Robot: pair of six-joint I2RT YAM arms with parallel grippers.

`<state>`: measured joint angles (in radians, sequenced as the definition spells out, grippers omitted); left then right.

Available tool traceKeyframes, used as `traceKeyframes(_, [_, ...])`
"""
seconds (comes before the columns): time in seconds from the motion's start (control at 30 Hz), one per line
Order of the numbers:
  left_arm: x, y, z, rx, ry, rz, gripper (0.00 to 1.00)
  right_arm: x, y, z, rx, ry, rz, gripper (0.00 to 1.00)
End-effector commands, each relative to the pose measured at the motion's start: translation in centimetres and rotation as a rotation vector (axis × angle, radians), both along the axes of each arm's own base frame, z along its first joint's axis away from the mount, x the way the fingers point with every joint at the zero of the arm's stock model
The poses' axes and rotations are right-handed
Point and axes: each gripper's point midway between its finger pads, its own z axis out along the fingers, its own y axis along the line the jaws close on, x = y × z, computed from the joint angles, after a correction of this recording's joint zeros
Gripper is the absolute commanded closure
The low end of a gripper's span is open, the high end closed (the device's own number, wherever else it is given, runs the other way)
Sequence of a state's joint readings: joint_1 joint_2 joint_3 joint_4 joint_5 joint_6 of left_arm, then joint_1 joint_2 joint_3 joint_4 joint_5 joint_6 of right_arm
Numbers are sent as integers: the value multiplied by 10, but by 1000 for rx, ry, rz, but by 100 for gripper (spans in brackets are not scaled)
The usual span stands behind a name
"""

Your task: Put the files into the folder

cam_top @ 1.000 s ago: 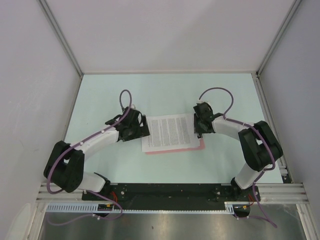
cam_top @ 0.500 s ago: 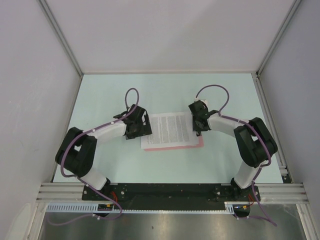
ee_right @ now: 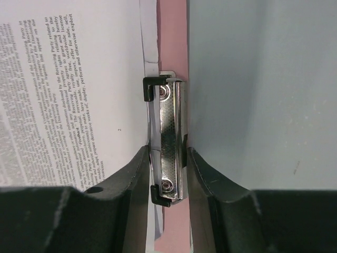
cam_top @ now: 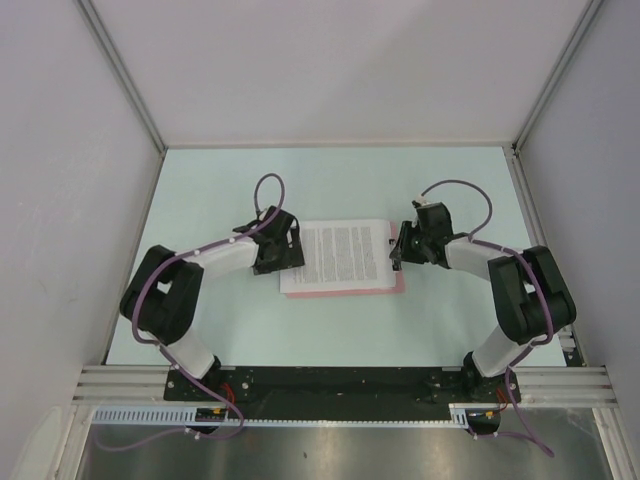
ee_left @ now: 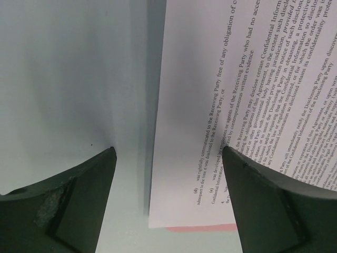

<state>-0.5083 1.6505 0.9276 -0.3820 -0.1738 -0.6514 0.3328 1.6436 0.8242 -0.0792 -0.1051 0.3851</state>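
Note:
The files [cam_top: 340,255], white sheets of dense black text, lie stacked on the pink folder [cam_top: 346,292], which shows only as a strip along their near and right edges. My left gripper [cam_top: 284,258] is open at the stack's left edge. In the left wrist view one finger is over bare table and the other over the files [ee_left: 221,95], with the folder [ee_left: 202,228] peeking out below. My right gripper [cam_top: 398,250] is shut on the folder's metal clip [ee_right: 171,132] at the right short edge. The files [ee_right: 68,89] lie just left of the clip, and the folder [ee_right: 172,37] runs beyond it.
The pale green table [cam_top: 330,185] is walled by white panels at the back and both sides. An aluminium rail [cam_top: 340,382] with the arm bases runs along the near edge. Purple cables loop above both wrists.
The stack and folder have turned only slightly, staying nearly square with the table. The right wrist has swung to the right, still at the clip. The left arm has folded in closer.

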Motion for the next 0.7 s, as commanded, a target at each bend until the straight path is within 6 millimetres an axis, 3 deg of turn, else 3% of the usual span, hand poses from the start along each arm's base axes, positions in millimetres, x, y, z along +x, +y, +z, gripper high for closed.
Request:
traceKeyframes(0.0, [-1, -4, -11, 9, 27, -24, 12, -30, 9, -18, 185, 115, 45, 100])
traceKeyframes(0.3, [-1, -14, -16, -5, 58, -77, 16, -30, 4, -22, 249, 107, 34, 100])
traceKeyframes(0.53, [1, -44, -2, -97, 30, -179, 13, -31, -3, -26, 240, 111, 14, 100])
traceKeyframes(0.63, [0, -52, 4, -98, 27, -184, 12, -29, -8, -23, 204, 88, 1, 100])
traceKeyframes(0.67, [-1, -51, 3, -94, 24, -177, 11, -22, -5, -13, 187, 54, 13, 100])
